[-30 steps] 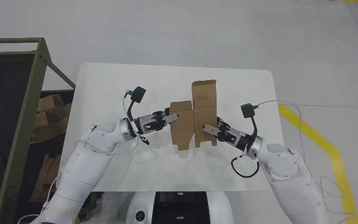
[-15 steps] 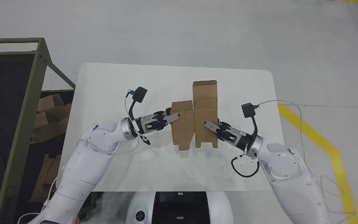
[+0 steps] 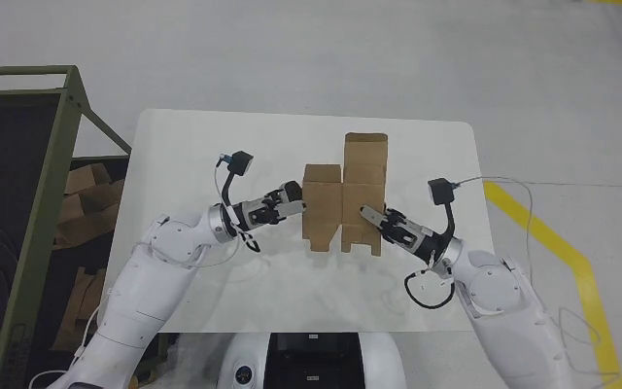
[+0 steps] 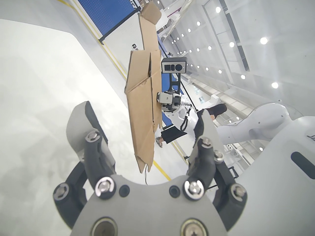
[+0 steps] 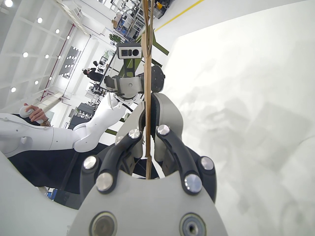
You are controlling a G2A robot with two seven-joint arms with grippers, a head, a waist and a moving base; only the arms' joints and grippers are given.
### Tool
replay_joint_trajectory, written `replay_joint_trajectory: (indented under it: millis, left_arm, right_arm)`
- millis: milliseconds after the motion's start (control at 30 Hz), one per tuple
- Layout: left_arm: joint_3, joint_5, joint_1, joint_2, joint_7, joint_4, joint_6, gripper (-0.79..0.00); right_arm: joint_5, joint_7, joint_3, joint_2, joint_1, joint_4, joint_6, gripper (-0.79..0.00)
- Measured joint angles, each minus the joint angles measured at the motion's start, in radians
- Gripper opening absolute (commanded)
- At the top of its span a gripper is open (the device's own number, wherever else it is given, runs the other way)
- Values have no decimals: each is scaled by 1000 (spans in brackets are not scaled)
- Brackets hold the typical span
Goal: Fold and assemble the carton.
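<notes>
Peering along the right wrist, we get the carton (image 5: 147, 79) edge-on, a thin brown strip between the pads of the right fingers (image 5: 169, 116), which are clamped tight on its right edge. The left fingers (image 4: 82, 121) gape wide at the carton's left edge; whether either touches it we cannot tell. The carton is flattened corrugated board, creased and slit into flaps, with one flap standing out on its far side. Below the carton the smooth white table (image 3: 194, 146) stretches wide on every side, out to rounded corners. An olive metal rack (image 3: 39, 71) of cardboard scraps stands well left of the carton.
</notes>
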Motion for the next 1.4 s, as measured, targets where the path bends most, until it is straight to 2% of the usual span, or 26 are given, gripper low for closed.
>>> replay_joint_trajectory:
  millis: [367,633,700,733,767,833,1000,1233,1400]
  left_arm:
    - [35,-129,-21,4,-139,29,33,0]
    - [57,-171,-42,3,-189,39,30,0]
    - [59,-168,-45,3,-194,39,30,-31]
    - [61,-165,-46,4,-196,38,29,-74]
    - [63,-164,-47,4,-196,37,27,-71]
    - [62,-157,-49,4,-194,36,23,0]
    - [42,-118,-50,8,-166,32,19,0]
    - [-49,-158,-21,24,-153,11,0,0]
    - [-72,-151,-20,30,-158,-4,2,0]
  right_arm:
    - [-38,-31,2,5,-21,-33,-110,-785]
    - [-56,-31,-7,8,-18,-37,-121,-785]
    - [-57,-27,-10,9,-15,-35,-120,-785]
    - [-60,-23,-12,9,-14,-33,-119,-785]
    - [-61,-20,-14,10,-12,-31,-117,-785]
    - [-64,-16,-18,10,-9,-29,-116,-785]
    - [-69,20,-26,14,3,-19,-112,-785]
    - [-52,93,-32,22,32,2,-117,-785]
    - [-37,143,-52,25,55,11,-111,-785]
